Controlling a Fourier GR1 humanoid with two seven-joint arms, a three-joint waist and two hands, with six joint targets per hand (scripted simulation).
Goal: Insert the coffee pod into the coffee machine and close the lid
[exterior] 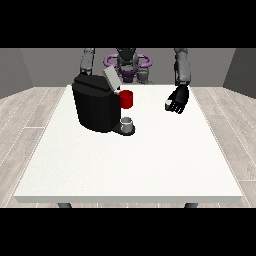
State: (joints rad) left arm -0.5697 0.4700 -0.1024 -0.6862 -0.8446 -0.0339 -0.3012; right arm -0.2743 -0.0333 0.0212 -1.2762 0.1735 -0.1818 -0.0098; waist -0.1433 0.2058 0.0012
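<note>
You are looking across a large white table (130, 165) that fills the middle of the front view, with the robot (128, 62) small behind its far edge. On the far part of the table at the view's left stands the black coffee machine (95, 102), a bulky dark block with its grey lid (111, 78) tilted up and open at its top. At the machine's front side, towards the view's middle, you see a red thing at the machine (126, 99), just below the raised lid. Under that, on the machine's low dark base, sits a small grey thing (127, 123); you cannot tell whether it is the coffee pod. The hand at the view's right (177, 100) hangs above the table, well apart from the machine, its black fingers loosely relaxed and spread downward with a small whitish thing at their tips. Of the other arm you see only the upper part coming down behind the machine at the view's left; its hand is hidden, so you cannot tell how it stands.
</note>
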